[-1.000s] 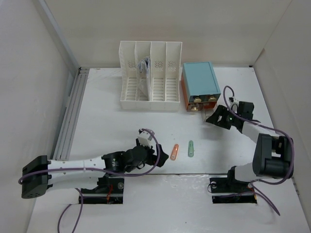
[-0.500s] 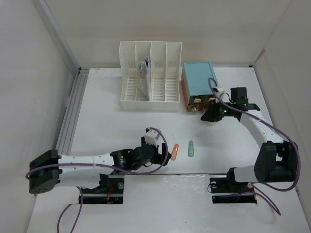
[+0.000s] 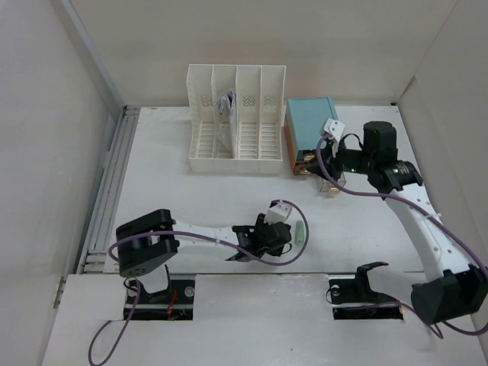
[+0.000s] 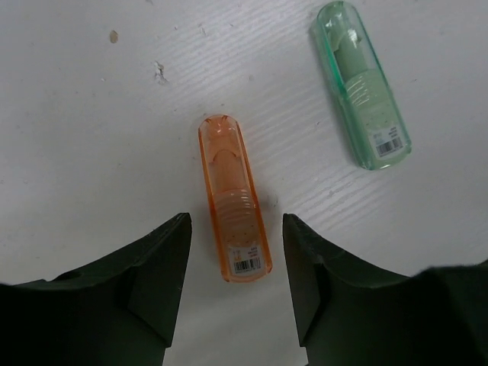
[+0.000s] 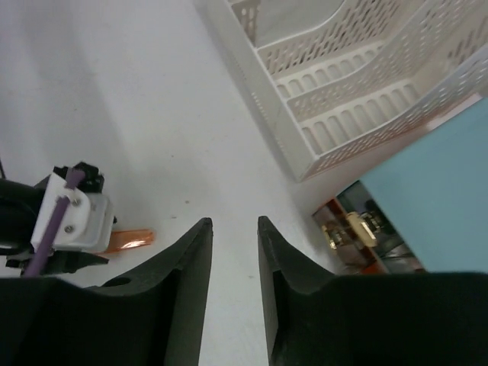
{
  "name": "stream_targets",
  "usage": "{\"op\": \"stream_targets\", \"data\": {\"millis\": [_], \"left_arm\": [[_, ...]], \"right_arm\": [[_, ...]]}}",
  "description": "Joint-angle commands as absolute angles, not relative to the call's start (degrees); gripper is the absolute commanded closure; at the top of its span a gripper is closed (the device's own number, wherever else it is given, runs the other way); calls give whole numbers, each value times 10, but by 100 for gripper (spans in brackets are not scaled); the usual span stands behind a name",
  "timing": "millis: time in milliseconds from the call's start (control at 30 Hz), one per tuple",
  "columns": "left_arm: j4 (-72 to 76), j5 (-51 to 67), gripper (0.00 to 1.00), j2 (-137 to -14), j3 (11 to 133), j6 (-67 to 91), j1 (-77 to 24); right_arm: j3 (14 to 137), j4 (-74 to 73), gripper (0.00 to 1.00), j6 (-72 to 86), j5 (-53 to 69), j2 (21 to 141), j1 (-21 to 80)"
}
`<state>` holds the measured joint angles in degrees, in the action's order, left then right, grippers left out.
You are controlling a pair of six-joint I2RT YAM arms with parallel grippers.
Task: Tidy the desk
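The desk (image 3: 175,198) is a flat white tabletop. An orange translucent capsule-shaped case (image 4: 231,206) lies on it, with a green one (image 4: 362,95) to its right. My left gripper (image 4: 236,255) hangs open right above the orange case. The case's labelled near end lies between the two fingertips, and neither touches it. In the top view that gripper (image 3: 257,245) covers the orange case, and the green case (image 3: 301,232) shows beside it. My right gripper (image 5: 232,229) is raised, its jaws a narrow gap apart with nothing between them. It sits (image 3: 330,181) just in front of the teal box.
A white slotted file rack (image 3: 236,122) stands at the back, some paper in one slot. Right of it is a teal-topped drawer box (image 3: 311,126) with brass handles (image 5: 354,229) on its orange front. A ridged metal rail (image 3: 110,183) runs along the left edge.
My left arm swung right across the front of the desk and now sits over the orange case, its jaws narrower. My right gripper rose in front of the teal box and its jaws narrowed.
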<state>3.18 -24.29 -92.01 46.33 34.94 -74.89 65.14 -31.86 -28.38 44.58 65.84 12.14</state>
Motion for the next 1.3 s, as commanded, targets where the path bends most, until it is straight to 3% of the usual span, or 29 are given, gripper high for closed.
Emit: {"op": "stream_targets", "data": {"millis": [0,167,200,300,333,367,500,567,667,933,1267], "left_arm": [[-15,-261,52,-947,501,337,-755],[-34,-245,63,-974,526,331,-755],[-46,-245,72,-986,532,330,-755],[-54,-240,85,-997,539,330,-755],[-54,-240,98,-998,539,330,-755],[-54,-240,100,-992,539,338,-755],[-54,-266,100,-914,512,352,-755],[-60,-278,100,-837,492,370,-755],[-65,-278,100,-719,468,392,-748],[-76,-237,100,-426,381,404,-692],[-136,-211,100,-309,351,415,-667]], "right_arm": [[668,-273,63,-310,443,622,112],[657,-289,64,-364,452,596,101],[657,-299,64,-413,462,596,101],[646,-352,71,-504,480,584,101],[646,-374,72,-586,473,579,101],[640,-395,74,-631,448,579,101],[614,-552,75,-910,389,595,88],[580,-579,70,-1038,368,603,83],[540,-593,54,-1119,361,608,83],[441,-533,51,-1175,316,619,190],[380,-404,52,-1187,220,683,363]]}}
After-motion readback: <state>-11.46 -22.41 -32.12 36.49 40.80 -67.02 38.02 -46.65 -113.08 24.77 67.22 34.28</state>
